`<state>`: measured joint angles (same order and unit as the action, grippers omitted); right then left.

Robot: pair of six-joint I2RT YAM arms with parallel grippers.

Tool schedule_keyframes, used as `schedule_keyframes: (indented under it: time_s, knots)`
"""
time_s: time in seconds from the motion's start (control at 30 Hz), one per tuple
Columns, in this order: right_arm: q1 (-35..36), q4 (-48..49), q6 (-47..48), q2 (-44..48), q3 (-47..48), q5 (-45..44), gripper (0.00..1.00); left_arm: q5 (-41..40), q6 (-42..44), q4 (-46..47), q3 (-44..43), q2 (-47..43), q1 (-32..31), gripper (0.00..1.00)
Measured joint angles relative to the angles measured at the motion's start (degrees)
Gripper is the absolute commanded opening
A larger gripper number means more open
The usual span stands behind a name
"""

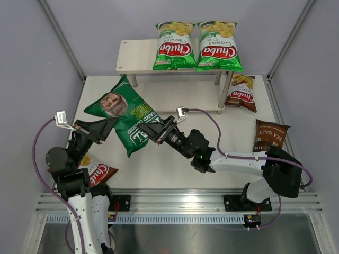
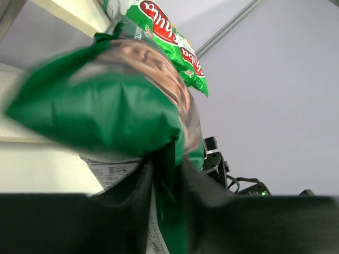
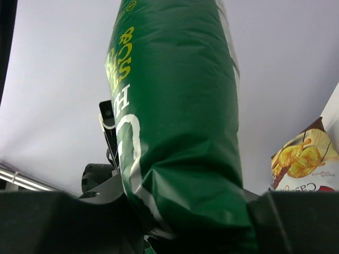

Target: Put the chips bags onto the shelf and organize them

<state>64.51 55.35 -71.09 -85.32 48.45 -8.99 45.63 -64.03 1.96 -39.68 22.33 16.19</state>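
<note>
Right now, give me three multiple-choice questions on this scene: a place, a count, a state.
1. The two bright green Chuba bags lie: A) on the shelf's top board B) by the left arm's base C) under the shelf
2. Count of brown-red Chuba bags in view: A) one B) two C) four
3. The dark green REAL bag is: A) flat on the top board B) between both grippers C) under the shelf
Answers: A, both rest on the top board; B, one at the shelf's right end, one by the left arm; B, left gripper and right gripper each have an end between their fingers.
</note>
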Motion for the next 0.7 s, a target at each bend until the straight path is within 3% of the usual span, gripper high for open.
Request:
schedule_keyframes:
  time_s: [0.03,0.13,0.17,0.27,0.47,0.67,0.7]
  knots:
    - [0.0,0.7,0.8,0.3,-0.4,-0.1,0.35,0.2,0.7,0.0,0.0,0.0,0.0,0.49]
    - [0.0,1.9,3.5,1.2,-1.3,-0.5,0.21,0.4,3.7,-2.1,-0.3,0.0,-0.2,0.72]
    - [0.0,1.8,4.7,1.6,-1.4,-0.5,0.2,0.3,5.0,-3.9,-0.7,-0.1,-0.3,0.84]
    - [0.0,1.8,7.6,2.2,-2.3,-0.6,0.17,-1.5,9.6,-10.9,-3.5,-0.1,-0.5,0.96]
    - [0.0,1.4,12.1,4.1,-2.8,-0.4,0.17,-15.6,20.5,-31.7,-18.0,0.0,-0.6,0.99]
    - [0.0,-2.1,14.7,4.5,0.1,-0.7,0.17,-47.7,28.4,-49.0,-30.7,-1.3,-2.7,0.99]
    - [0.0,-3.0,14.9,4.0,1.4,-0.9,0.17,-49.8,28.8,-50.0,-30.9,-1.4,-3.5,0.99]
